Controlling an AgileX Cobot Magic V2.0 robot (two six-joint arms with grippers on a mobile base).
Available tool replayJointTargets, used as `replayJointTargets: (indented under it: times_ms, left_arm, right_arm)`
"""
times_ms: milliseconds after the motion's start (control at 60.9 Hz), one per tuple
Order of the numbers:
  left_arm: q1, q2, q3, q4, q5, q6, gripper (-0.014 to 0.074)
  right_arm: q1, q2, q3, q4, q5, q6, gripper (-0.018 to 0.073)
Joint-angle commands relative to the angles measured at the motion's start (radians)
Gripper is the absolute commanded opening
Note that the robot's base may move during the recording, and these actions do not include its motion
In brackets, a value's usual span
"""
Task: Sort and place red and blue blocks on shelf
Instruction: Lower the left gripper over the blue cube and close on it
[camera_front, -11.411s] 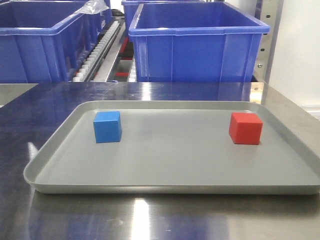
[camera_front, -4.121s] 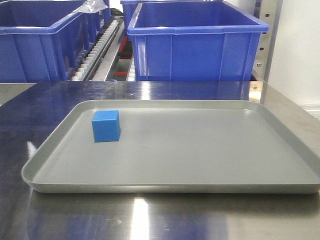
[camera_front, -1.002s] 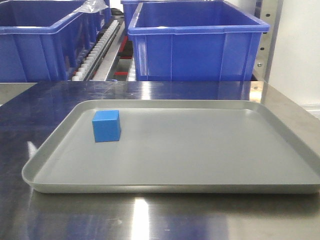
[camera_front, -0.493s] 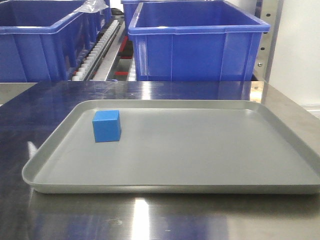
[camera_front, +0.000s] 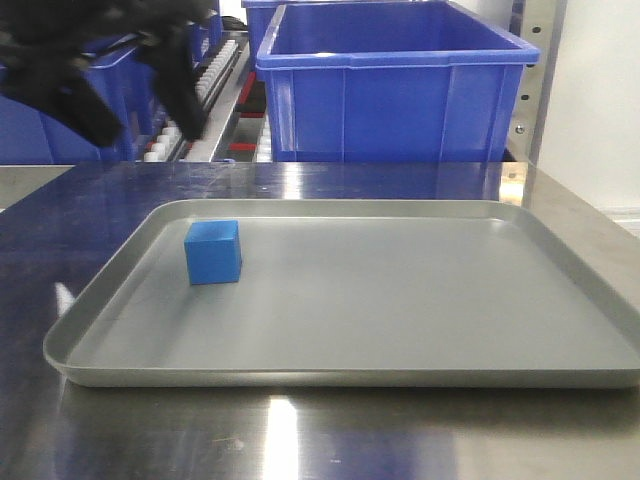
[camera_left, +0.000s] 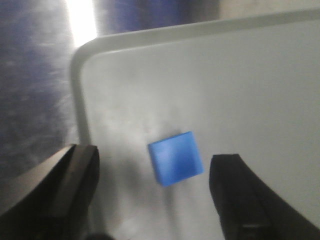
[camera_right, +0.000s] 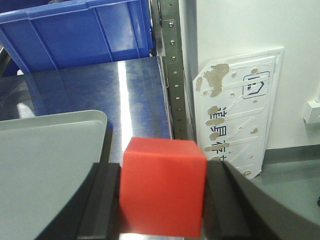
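The blue block (camera_front: 212, 252) sits on the grey tray (camera_front: 350, 378), near its far left corner. My left gripper (camera_front: 150, 112) hangs blurred above and behind that corner, open. In the left wrist view the blue block (camera_left: 176, 158) lies between the wide-apart fingers of my left gripper (camera_left: 152, 172), touching neither. My right gripper (camera_right: 164, 202) is shut on the red block (camera_right: 164, 192), held over the table by the tray's right end (camera_right: 45, 165). The shelf upright (camera_right: 172, 75) stands just behind it. The red block and right gripper are out of the front view.
Two large dark-blue bins (camera_front: 395, 85) (camera_front: 50, 110) stand on the shelf behind the table, with white roller tracks (camera_front: 205, 85) between them. A white perforated panel (camera_right: 235, 115) leans on the wall right of the upright. The steel tabletop (camera_front: 300, 440) surrounds the tray.
My left gripper has come into the front view at top left, above the tray's far corner. The blue block has not moved. The red block left the tray earlier.
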Motion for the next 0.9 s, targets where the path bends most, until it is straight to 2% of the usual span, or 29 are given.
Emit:
replayJointTargets:
  times_ms: [0, 99, 263, 361, 476, 755, 887]
  left_arm:
    - [-0.027, 0.006, -0.054, -0.010, -0.048, -0.023, 0.0523]
    - [-0.053, 0.047, -0.071, -0.010, -0.049, -0.031, 0.0523]
    - [-0.091, 0.093, -0.081, 0.010, -0.065, -0.097, 0.0521]
    - [-0.110, 0.111, -0.081, 0.052, -0.071, -0.154, 0.0521]
    - [-0.116, 0.123, -0.081, 0.093, -0.070, -0.192, 0.0521]
    - [-0.116, 0.140, -0.081, 0.111, -0.054, -0.210, 0.0521]
    - [-0.116, 0.146, -0.081, 0.132, -0.048, -0.243, 0.0521]
  right_arm:
    - [-0.005, 0.007, -0.028, -0.014, -0.092, -0.010, 0.0052]
    - [-0.005, 0.007, -0.028, -0.014, -0.092, -0.010, 0.0052]
    - [-0.005, 0.007, -0.028, -0.014, -0.092, -0.010, 0.0052]
    - [-0.005, 0.007, -0.028, -0.014, -0.091, -0.010, 0.0052]
    - [-0.005, 0.007, -0.028, -0.014, -0.091, -0.010, 0.0052]
    - [-0.005, 0.007, -0.028, -0.014, -0.090, -0.010, 0.0052]
    - [-0.005, 0.007, -0.028, -0.014, -0.088, -0.010, 0.0052]
